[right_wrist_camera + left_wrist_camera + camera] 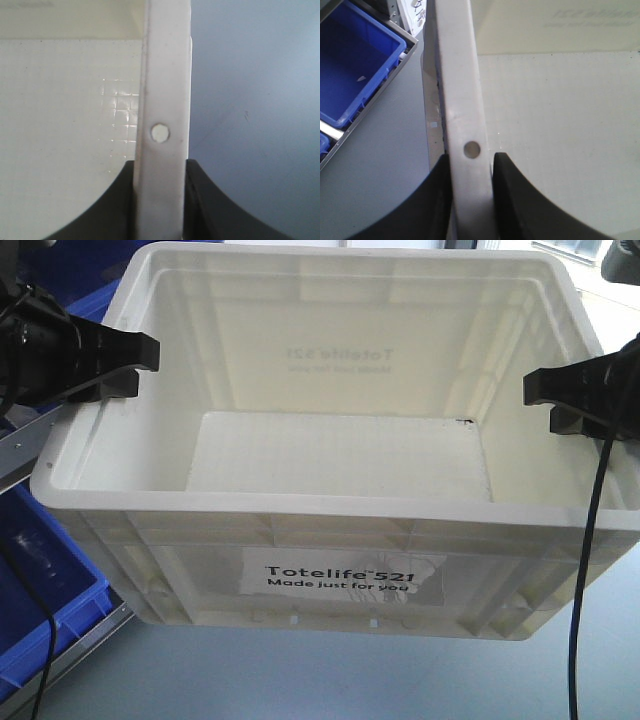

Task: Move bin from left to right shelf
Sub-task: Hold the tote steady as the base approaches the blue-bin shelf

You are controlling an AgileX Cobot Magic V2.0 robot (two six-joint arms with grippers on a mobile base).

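The left pincer pinches the left rim of the bin, with one black finger outside and one inside. The right pincer pinches the right rim the same way. The big white bin fills the middle of the front view, open side up, above the grey floor. It does not touch the floor. A blue bin sits close to its left corner, and flat grey floor lies beside its right rim. The plastic is smooth. The rim is flat with a small round dot, the floor has a fine grid, and the outside has ribs.
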